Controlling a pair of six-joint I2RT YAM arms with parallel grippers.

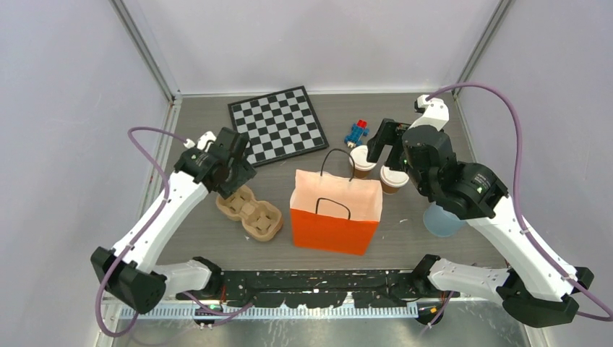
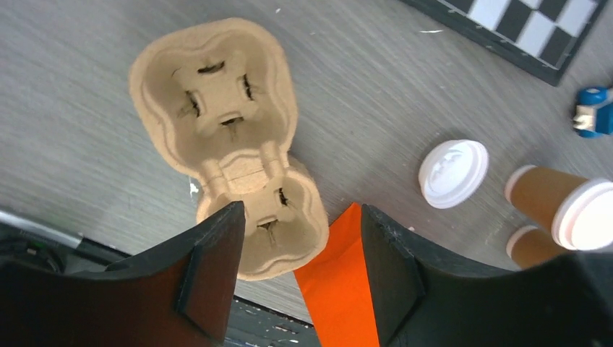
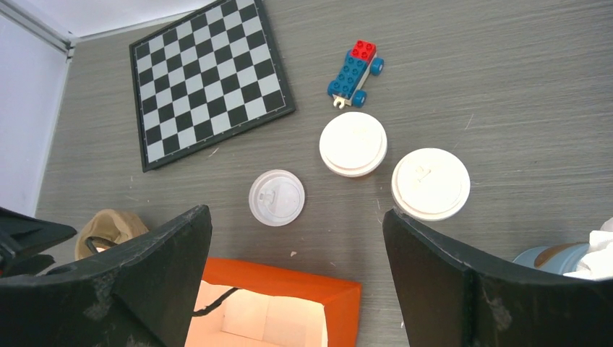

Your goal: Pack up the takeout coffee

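Note:
Two takeout coffee cups, brown paper with white lids (image 1: 361,160) (image 1: 394,178), stand upright side by side behind the orange paper bag (image 1: 335,217). In the right wrist view the lids (image 3: 353,143) (image 3: 431,183) show from above. My right gripper (image 1: 383,157) (image 3: 296,217) hovers open above the bag's far edge, beside the cups, holding nothing. My left gripper (image 1: 235,177) (image 2: 301,217) hangs open over the tan pulp cup tray (image 2: 231,137), with nothing between its fingers. The tray's sockets are empty. The bag (image 3: 289,303) stands open and I see no cup inside.
A loose white lid (image 3: 277,197) lies flat on the table between bag and chessboard (image 1: 278,124). A blue and red toy car (image 1: 356,132) sits behind the cups. A pale blue tumbler (image 1: 442,220) stands right of the bag, under my right arm.

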